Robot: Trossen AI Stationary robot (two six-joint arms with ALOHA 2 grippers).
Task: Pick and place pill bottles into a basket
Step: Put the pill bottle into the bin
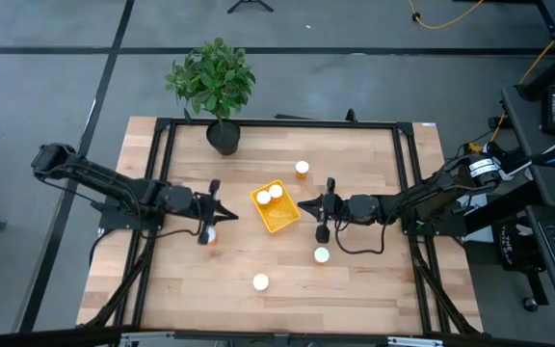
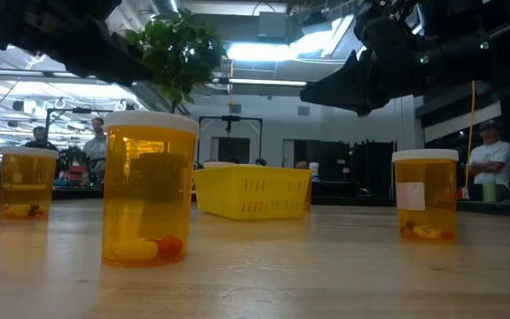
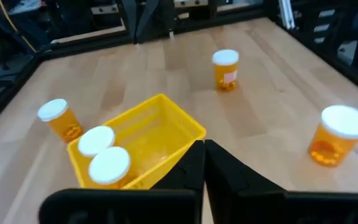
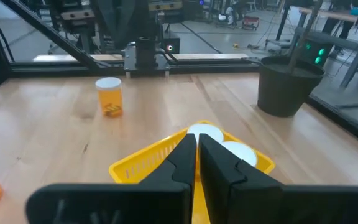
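I have both arms stretched in over the wooden table, one on each side of the yellow basket. My left hand hangs just to the basket's left, its fingers clenched tight together and empty. My right hand sits just off the basket's right side, also pinched closed with nothing between the fingers.

The basket lies near the middle of the table, turned at an angle, with two pill bottles standing inside it side by side, white caps up.

Four more bottles stand on the table outside it. One bottle is behind the basket, toward the potted plant. Another bottle stands in front of the right arm's wrist, and a third bottle stands nearer the front edge. A fourth bottle sits just under my left arm's wrist, half hidden.

In the low view, people show in the room beyond the table.
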